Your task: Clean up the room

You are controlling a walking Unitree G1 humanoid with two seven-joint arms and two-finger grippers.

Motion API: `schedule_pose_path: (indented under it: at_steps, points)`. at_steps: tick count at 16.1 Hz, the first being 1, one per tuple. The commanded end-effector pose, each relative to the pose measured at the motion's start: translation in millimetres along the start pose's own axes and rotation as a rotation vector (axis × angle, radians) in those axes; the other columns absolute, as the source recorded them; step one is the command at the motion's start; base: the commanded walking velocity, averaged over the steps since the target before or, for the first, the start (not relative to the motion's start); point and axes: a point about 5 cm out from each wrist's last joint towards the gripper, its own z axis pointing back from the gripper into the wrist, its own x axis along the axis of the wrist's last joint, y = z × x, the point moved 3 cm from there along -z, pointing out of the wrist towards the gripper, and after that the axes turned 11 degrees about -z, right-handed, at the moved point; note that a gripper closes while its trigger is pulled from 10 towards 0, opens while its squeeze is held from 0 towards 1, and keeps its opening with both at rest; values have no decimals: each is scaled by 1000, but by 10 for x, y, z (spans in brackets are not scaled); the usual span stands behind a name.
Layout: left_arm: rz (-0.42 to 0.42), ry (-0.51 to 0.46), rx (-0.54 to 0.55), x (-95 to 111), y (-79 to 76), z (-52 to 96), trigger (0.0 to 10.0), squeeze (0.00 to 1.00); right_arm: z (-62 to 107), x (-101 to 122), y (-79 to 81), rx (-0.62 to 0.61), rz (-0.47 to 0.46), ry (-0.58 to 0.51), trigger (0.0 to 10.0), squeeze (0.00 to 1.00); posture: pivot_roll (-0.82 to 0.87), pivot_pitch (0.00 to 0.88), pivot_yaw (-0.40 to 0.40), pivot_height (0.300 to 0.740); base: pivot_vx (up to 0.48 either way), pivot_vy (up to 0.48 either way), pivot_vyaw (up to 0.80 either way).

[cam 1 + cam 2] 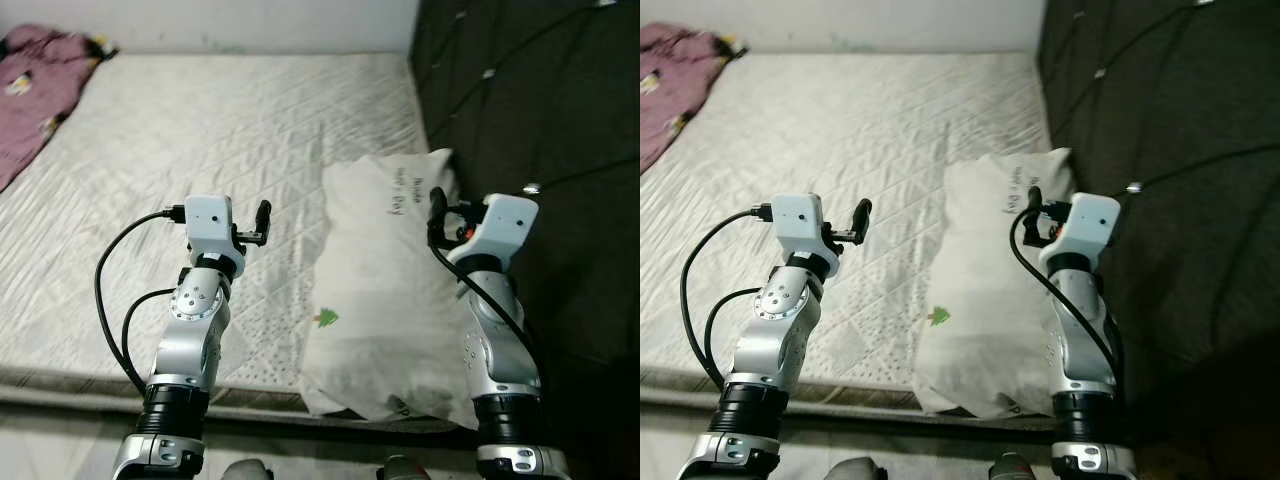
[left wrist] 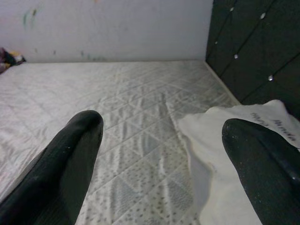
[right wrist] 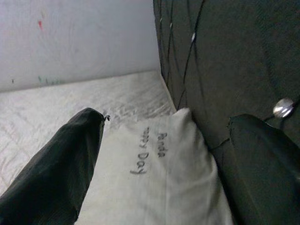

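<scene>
Both silver arms rise from the bottom of the head views, raised over the near edge of the bed. The left hand [image 1: 262,222] hovers above the pale quilted mattress [image 1: 200,140], its black fingers [image 2: 70,150] spread apart and holding nothing. The right hand [image 1: 437,215] hangs over the white rectangular pillow printed with a small green tree and grey lettering [image 1: 385,290], fingers likewise parted and empty.

That pillow lies lengthwise along the mattress's right side, its right long side against the dark tufted headboard [image 1: 540,110] and its near end hanging slightly over the bed's front edge. A crumpled mauve cloth [image 1: 35,75] sits at the far left corner, well apart from both hands.

Judging from the pose, the robot is lining up to take the pillow. Next, both hands would need to come down, one at each long edge, and close on the soft fabric.
</scene>
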Motion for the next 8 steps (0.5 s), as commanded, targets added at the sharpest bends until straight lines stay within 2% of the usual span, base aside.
schedule_pose_path:
  at_steps: [1, 2, 8]
  points:
    - [9, 18, -1, -34, 22, -12, 10000, 0, -17, -14, 66, 22, -2, 6, 10000, 0, -64, 43, 70, 740, 0, 0, 0]
    - [10, 17, 1, -34, 22, -16, 10000, 0, -14, -17, 82, 29, -3, 7, 10000, 0, -65, 44, 70, 740, 0, 0, 0]
    - [31, 30, 7, -68, 3, 5, 10000, 0, 6, -43, 92, 33, -7, 15, 10000, 0, -69, 57, 68, 740, 0, 268, 0]
